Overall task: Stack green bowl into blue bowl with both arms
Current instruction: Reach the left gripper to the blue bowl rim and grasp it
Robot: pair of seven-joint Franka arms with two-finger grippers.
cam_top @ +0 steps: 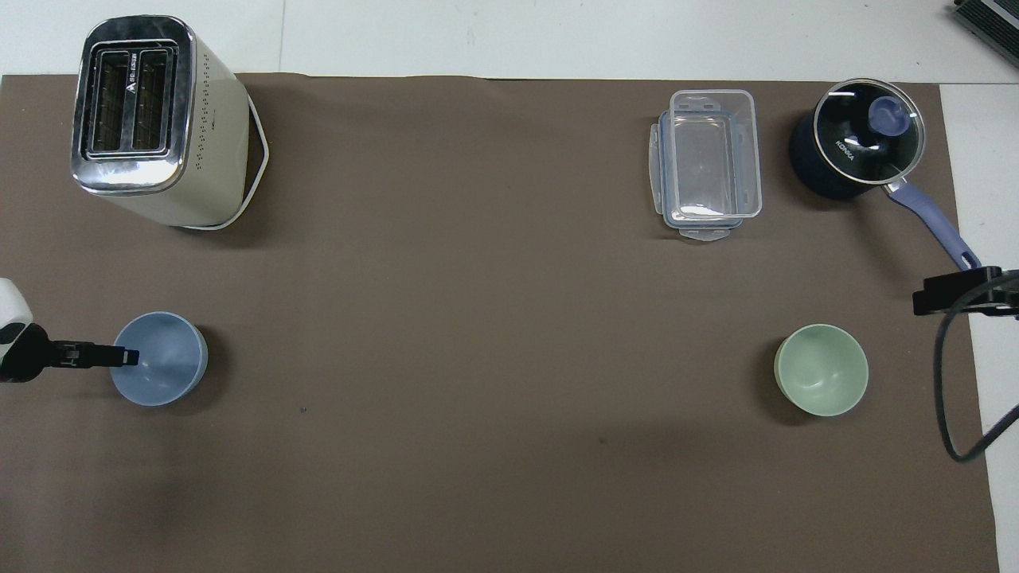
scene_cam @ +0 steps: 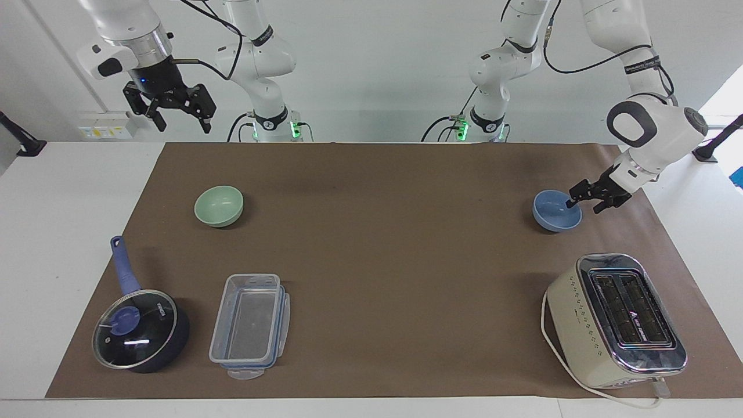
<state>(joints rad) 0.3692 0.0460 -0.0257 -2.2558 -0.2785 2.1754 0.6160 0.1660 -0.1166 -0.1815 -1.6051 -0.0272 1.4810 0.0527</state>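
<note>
The blue bowl (scene_cam: 556, 211) stands upright on the brown mat at the left arm's end; it also shows in the overhead view (cam_top: 163, 362). My left gripper (scene_cam: 584, 204) is low at the bowl's rim and open, with one finger inside the bowl and the other outside it. In the overhead view the left gripper (cam_top: 127, 356) reaches just over the rim. The green bowl (scene_cam: 219, 205) stands alone at the right arm's end, as the overhead view (cam_top: 821, 369) also shows. My right gripper (scene_cam: 181, 123) waits open, raised high over the mat's edge.
A cream toaster (scene_cam: 615, 319) stands farther from the robots than the blue bowl. A clear plastic container (scene_cam: 249, 325) and a dark-blue lidded saucepan (scene_cam: 139, 328) lie farther out than the green bowl. The brown mat (scene_cam: 395, 261) covers the table's middle.
</note>
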